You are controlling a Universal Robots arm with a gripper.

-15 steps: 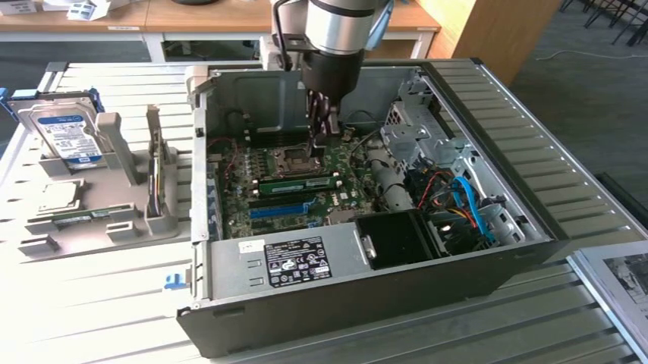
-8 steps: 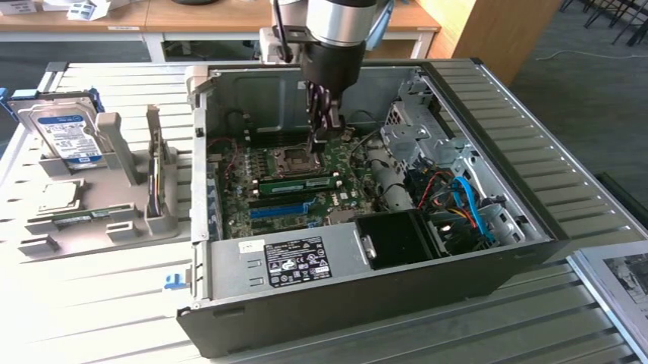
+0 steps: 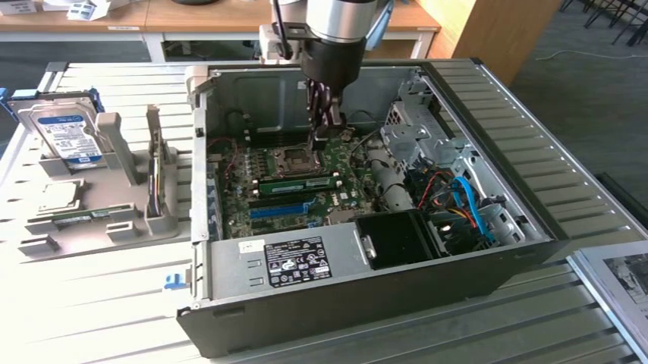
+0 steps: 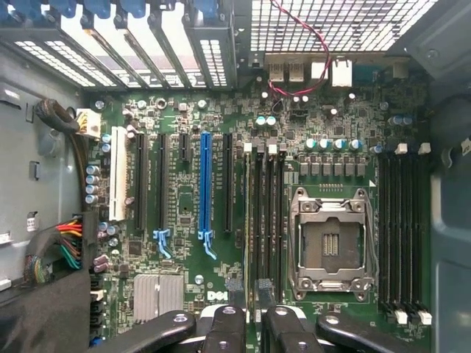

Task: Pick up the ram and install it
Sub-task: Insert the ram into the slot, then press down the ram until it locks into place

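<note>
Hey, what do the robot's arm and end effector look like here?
The arm is a silver-grey cylinder with a blue cap at its side and a thin black cable beside it. Below it sits a black housing. The end effector is black, with slim linked fingers joined by round silver pins.

The arm (image 3: 339, 23) runs off the exterior view's top edge, and the gripper (image 3: 322, 139) covers part of the motherboard (image 3: 339, 199) behind it. The ram (image 3: 299, 183) has its lower edge hidden where it meets the motherboard, and whether it is pressed fully home is too small to tell. Print on the hard drive (image 3: 69, 135) and on the power supply label (image 3: 296, 259) cannot be read. In the wrist view the gripper (image 4: 254, 312) is cut by the picture's edge and hides the ends of the memory slots (image 4: 263, 213). A black cover (image 4: 40, 309) hides a corner of the motherboard (image 4: 184, 254).
</note>
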